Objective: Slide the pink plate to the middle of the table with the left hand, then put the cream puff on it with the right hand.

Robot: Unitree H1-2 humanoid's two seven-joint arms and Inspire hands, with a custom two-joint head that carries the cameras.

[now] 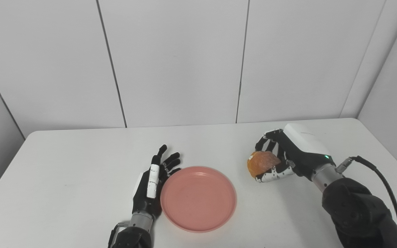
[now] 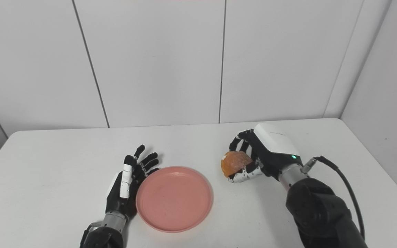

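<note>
The pink plate (image 1: 198,198) lies flat on the white table (image 1: 81,165), near the front middle. My left hand (image 1: 153,182) is open, fingers straight, its palm side against the plate's left rim. My right hand (image 1: 281,155) is shut on the cream puff (image 1: 262,162), a golden-brown bun, to the right of the plate, at or just above the table. The plate (image 2: 174,198), left hand (image 2: 126,182), right hand (image 2: 257,151) and cream puff (image 2: 235,162) also show in the right eye view.
The table's back edge meets a white panelled wall (image 1: 184,69). A black cable (image 1: 381,179) loops from my right wrist. The table's right edge runs close to my right arm.
</note>
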